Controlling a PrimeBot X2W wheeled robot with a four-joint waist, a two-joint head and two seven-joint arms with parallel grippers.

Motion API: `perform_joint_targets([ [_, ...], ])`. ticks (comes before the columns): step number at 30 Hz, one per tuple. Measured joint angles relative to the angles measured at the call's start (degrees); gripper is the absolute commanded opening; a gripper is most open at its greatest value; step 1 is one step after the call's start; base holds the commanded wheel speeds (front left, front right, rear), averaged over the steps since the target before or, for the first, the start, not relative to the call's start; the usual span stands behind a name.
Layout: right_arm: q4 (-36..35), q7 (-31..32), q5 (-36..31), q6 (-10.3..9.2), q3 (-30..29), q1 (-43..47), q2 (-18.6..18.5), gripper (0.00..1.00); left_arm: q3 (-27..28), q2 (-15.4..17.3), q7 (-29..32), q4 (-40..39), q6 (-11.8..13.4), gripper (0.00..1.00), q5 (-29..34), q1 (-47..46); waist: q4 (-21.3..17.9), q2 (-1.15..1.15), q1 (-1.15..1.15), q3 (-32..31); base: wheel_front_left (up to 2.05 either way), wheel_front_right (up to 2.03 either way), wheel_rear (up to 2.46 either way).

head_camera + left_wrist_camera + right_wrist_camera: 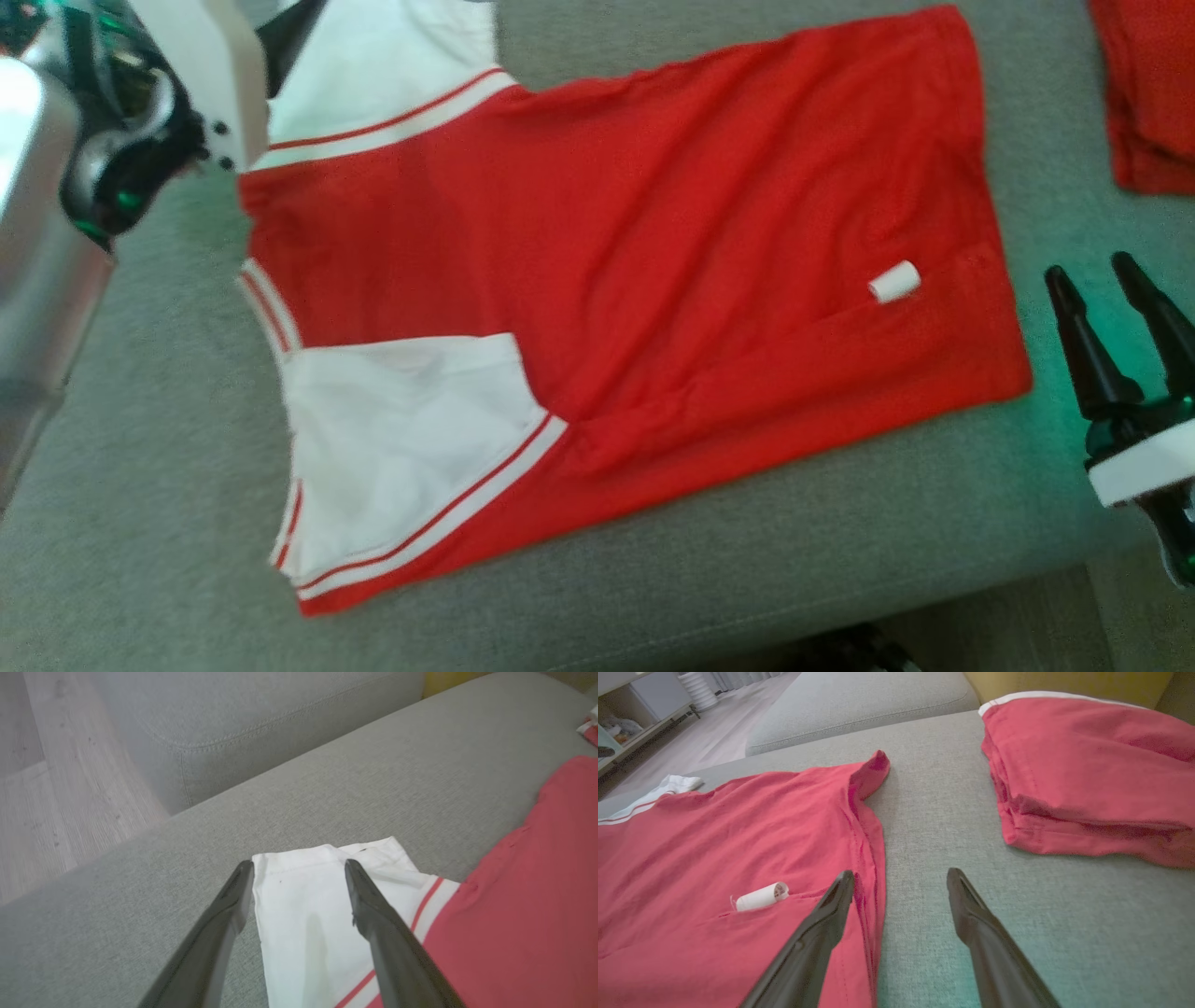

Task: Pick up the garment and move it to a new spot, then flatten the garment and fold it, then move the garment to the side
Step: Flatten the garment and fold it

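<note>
Red garment [635, 261] is laid out flat on grey sofa cushion [140, 523], with white sleeves toward the robot's left and the hem toward its right. A small white tag [894, 282] is seen lying on the red cloth near the hem.

Left end effector [299, 864]: fingers are spread wide and nothing is held. They are poised over the far white sleeve [303, 896], one on either side of its cuff end. Contact with the cloth cannot be judged.

Right end effector [901, 873]: fingers are likewise spread wide and nothing is gripped. One finger is set over the hem edge, the other over bare cushion.

A folded red stack [1087, 779] is noted well apart, past the hem. Wooden floor [56, 788] is seen beyond the cushion.
</note>
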Motion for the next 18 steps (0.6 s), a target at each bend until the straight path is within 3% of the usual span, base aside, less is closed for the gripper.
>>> perform_joint_targets([
  [4,0.4,0.0,0.0,0.0,1.3,-1.0,0.4,1.0,-1.8,0.2,2.7,5.0,0.0,1.0,-0.6,-2.2,-2.4,0.0,-0.01,1.4,0.0,0.0,0.0],
  [18,2.4,-1.6,0.7,0.0,5.3,-4.9,1.0,1.0,-4.4,2.6,2.7,13.9,-0.5,1.0,2.5,-7.5,-6.7,0.0,-0.01,5.4,0.0,0.0,0.0],
])
